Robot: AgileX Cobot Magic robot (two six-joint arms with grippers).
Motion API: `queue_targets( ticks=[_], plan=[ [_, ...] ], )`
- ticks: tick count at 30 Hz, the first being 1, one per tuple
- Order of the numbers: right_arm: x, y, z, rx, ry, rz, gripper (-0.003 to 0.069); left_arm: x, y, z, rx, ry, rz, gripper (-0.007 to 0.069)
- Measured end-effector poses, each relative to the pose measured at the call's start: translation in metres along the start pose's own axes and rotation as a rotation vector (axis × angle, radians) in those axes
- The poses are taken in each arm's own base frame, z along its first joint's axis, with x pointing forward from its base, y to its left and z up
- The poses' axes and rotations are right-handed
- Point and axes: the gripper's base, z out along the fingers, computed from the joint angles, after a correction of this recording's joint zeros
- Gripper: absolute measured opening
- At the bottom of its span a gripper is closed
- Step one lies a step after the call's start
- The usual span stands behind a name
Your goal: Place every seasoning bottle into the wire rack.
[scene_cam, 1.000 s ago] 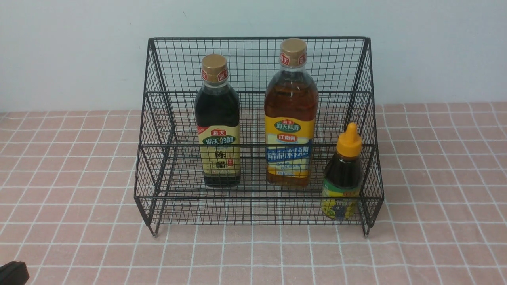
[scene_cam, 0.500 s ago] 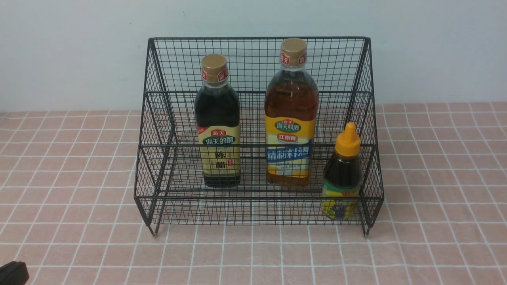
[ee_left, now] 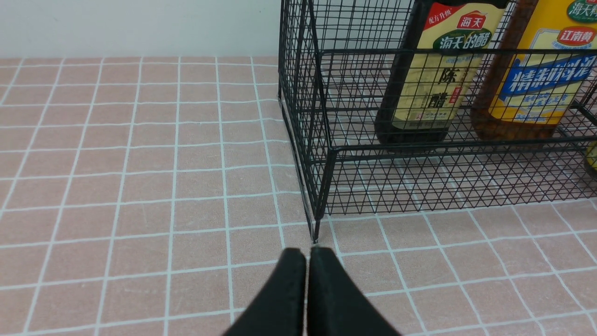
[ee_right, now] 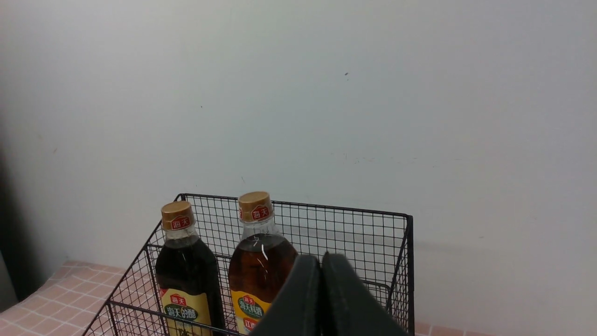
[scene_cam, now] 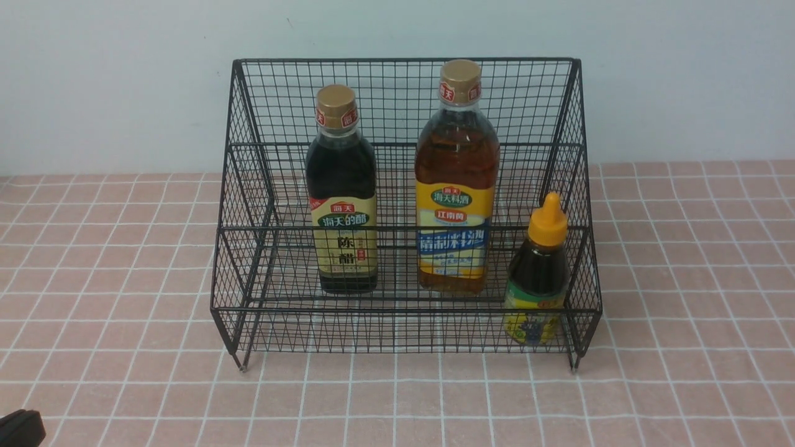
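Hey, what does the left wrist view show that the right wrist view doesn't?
Only the left wrist view shows the wire rack's front corner leg on the pink tiled tabletop, the bottles' lower labels and bases, and the shut left gripper. Only the right wrist view shows both gold caps, the rack's tall back, the wall above, and the shut right gripper. Both show the dark vinegar bottle and the amber bottle standing side by side in the rack.
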Motion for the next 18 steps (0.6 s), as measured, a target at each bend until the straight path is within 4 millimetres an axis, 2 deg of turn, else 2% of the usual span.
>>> queue_targets(
  ticks=[6, 9, 12, 15, 16, 17, 18],
  plan=[
    [0.000, -0.002, -0.001, 0.025, -0.004, -0.046, -0.0013, 0.000, 0.000, 0.000, 0.000, 0.000, 0.000, -0.0007],
    [0.006, -0.007, -0.005, 0.116, -0.014, -0.085, -0.0013, 0.000, 0.000, 0.000, 0.000, 0.000, 0.000, -0.0007],
    [0.025, -0.015, -0.010, 0.262, 0.001, -0.120, -0.0013, 0.000, 0.000, 0.000, 0.000, 0.000, 0.000, -0.0007],
    [0.058, -0.024, -0.012, 0.357, 0.036, -0.147, -0.0013, 0.000, 0.000, 0.000, 0.000, 0.000, 0.000, -0.0007],
    [0.061, -0.024, -0.012, 0.358, 0.042, -0.147, -0.0013, 0.000, 0.000, 0.000, 0.000, 0.000, 0.000, -0.0007],
    [0.087, -0.030, -0.013, 0.393, 0.067, -0.153, -0.0013, 0.000, 0.000, 0.000, 0.000, 0.000, 0.000, -0.0007],
    [0.100, -0.032, -0.014, 0.401, 0.081, -0.151, -0.0014, 0.000, 0.000, 0.000, 0.000, 0.000, 0.000, -0.0007]
  ],
)
